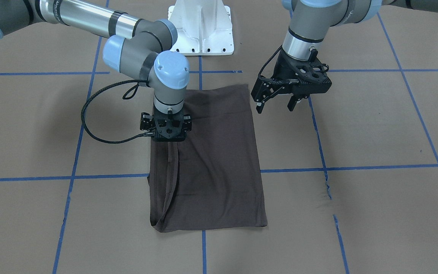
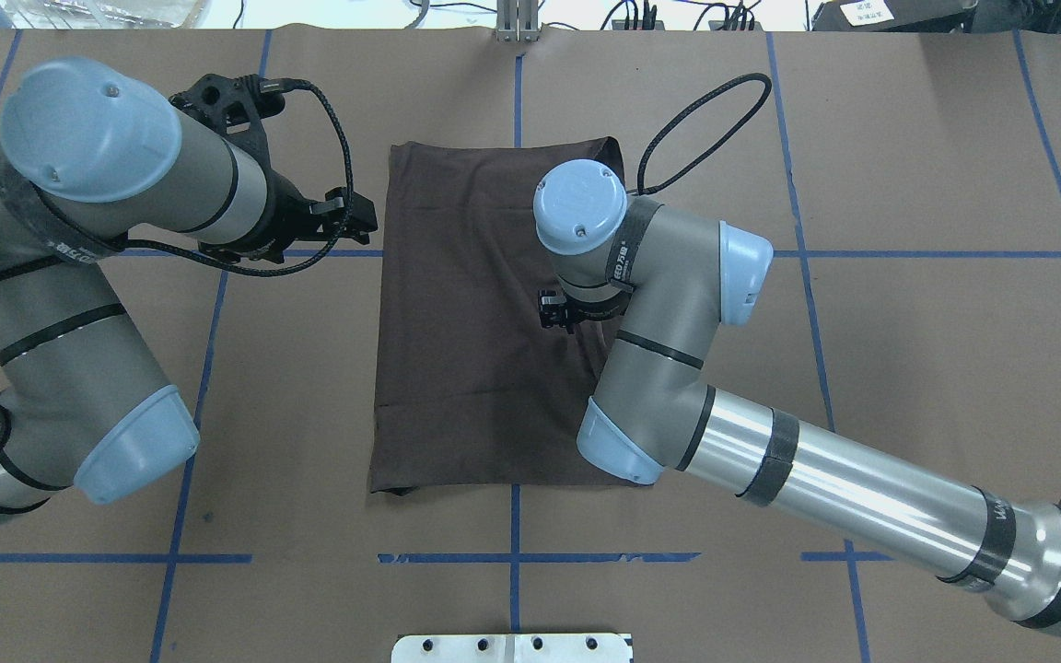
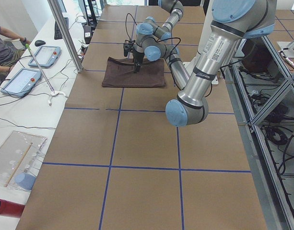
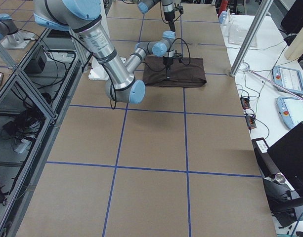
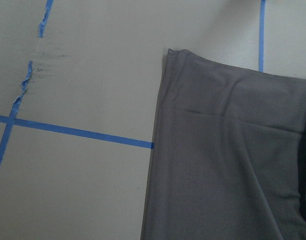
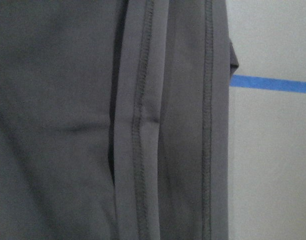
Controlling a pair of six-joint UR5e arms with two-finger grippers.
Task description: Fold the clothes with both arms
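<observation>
the left gripper [image 1: 276,103], fingers spread, hangs just off the upper right edge of the folded t-shirt [image 1: 219,160] at centre frame. the right gripper [image 1: 167,131] points straight down onto the shirt's left side. its fingertips are hidden under its own black body, so whether they pinch cloth cannot be told. the thin brown-grey fabric lies as a smooth rectangle, with stitched hems doubled along one edge. matt brown paper covers the table [image 1: 375,133], gridded with blue tape [image 1: 356,167] that is torn in places. in the side view's upper left, a person [image 3: 0,45], cut off by the frame, sits at a white desk.
</observation>
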